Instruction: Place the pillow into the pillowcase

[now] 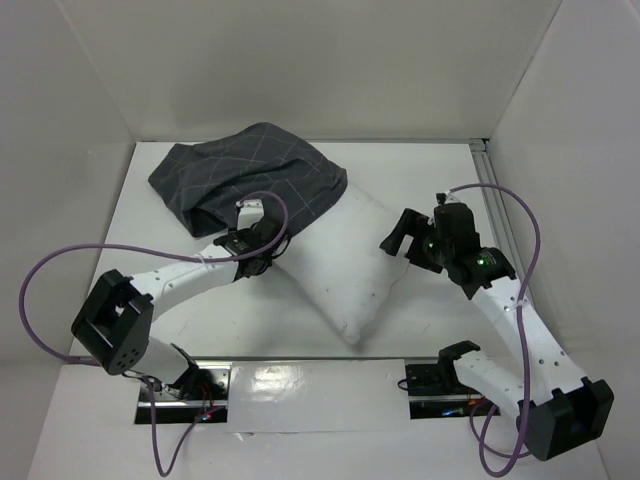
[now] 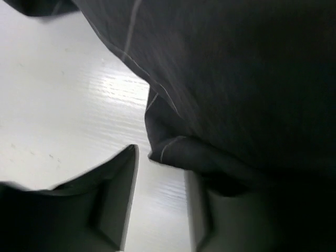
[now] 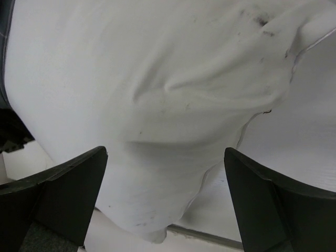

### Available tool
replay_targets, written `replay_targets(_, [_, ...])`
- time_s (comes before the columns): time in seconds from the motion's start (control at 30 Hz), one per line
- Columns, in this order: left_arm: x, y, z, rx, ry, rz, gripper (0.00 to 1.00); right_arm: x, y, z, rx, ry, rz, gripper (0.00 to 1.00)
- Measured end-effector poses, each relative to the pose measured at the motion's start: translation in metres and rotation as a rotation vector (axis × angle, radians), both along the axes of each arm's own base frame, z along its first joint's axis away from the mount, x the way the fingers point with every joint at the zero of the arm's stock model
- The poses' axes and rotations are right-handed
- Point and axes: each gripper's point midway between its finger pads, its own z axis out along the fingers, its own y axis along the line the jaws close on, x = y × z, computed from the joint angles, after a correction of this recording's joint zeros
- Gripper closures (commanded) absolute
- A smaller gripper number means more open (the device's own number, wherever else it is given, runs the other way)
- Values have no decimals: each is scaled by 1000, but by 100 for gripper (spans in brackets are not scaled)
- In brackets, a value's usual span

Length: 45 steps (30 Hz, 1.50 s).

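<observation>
- Pillow lies on white table, upper end covered by pillowcase, lower corner bare
- Left gripper: jaws apart at pillowcase hem, fabric fold beside one finger, table showing between
- Right gripper: jaws wide apart over pillow, not gripping

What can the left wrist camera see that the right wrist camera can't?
Only the left wrist view shows the grey checked pillowcase up close, with its folded edge right by the fingers of the left gripper. There is no pillow in it. Only the right wrist view shows the white pillow, which fills the picture beyond the right gripper, whose jaws stand wide open. Both show the white table and each camera's own dark fingers. A thin dark strip at the right wrist view's left edge may be pillowcase too.
</observation>
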Motion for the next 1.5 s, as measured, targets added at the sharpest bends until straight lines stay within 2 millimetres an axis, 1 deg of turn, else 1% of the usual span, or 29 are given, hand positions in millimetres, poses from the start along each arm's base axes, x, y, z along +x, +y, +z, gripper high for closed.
replay_targets(0.1, [6,4,4,4,-15,30,80,-12,8,-6,31,35,53,1])
replay_targets(0.13, [6,4,6,2,-19,37,100,-18,12,-11,48,52,80,1])
replay_targets(0.27, [9,1,13,-4,-22,41,100,-57,23,-44,96,157,177,1])
replay_targets(0.3, [10,0,16,-3,-24,37,100,-67,25,-50,102,183,197,1])
replay_targets(0.37, [9,-8,21,-4,-30,19,100,-80,29,-53,113,209,234,1])
replay_targets(0.5, [2,-33,32,-10,-42,-52,100,-91,41,-45,148,184,309,1])
replay_targets(0.57, [-2,-42,38,-10,-44,-80,100,-96,47,-48,164,184,335,1])
replay_targets(0.7, [-6,-53,49,-13,-47,-110,100,-99,60,-65,174,196,360,1])
replay_targets(0.8, [-7,-59,55,-8,-44,-124,100,-96,71,-83,161,235,361,1])
replay_targets(0.87, [-11,-62,58,5,-31,-139,100,-93,80,-98,129,283,368,8])
replay_targets(0.9, [-13,-66,60,8,-25,-152,100,-92,83,-103,109,303,369,24])
replay_targets(0.93, [-15,-70,62,10,-21,-164,100,-91,86,-108,83,314,370,36])
replay_targets(0.97, [-18,-75,64,15,-15,-180,100,-88,88,-108,66,313,367,52])
replay_targets(1.0, [-21,-81,66,18,-10,-197,100,-82,90,-105,53,296,359,71])
replay_targets(1.03, [-24,-89,67,19,-5,-217,100,-77,91,-101,42,272,356,92])
replay_targets(1.07, [-28,-98,69,18,2,-236,100,-71,93,-96,38,247,346,99])
replay_targets(1.1, [-33,-108,70,12,19,-256,100,-65,93,-91,37,228,327,100])
replay_targets(1.17, [-41,-140,79,-35,29,-320,100,-56,96,-84,46,193,312,100])
replay_targets(1.23, [-50,-175,91,-97,25,-389,100,-50,100,-77,62,160,306,100])
replay_targets(1.37, [-69,-231,125,-207,4,-512,100,-45,101,-64,94,115,285,100])
replay_targets(1.43, [-76,-247,145,-259,-18,-550,100,-43,100,-56,107,85,269,100])
replay_targets(1.5, [-77,-252,161,-292,-42,-562,100,-40,98,-51,105,66,253,100])
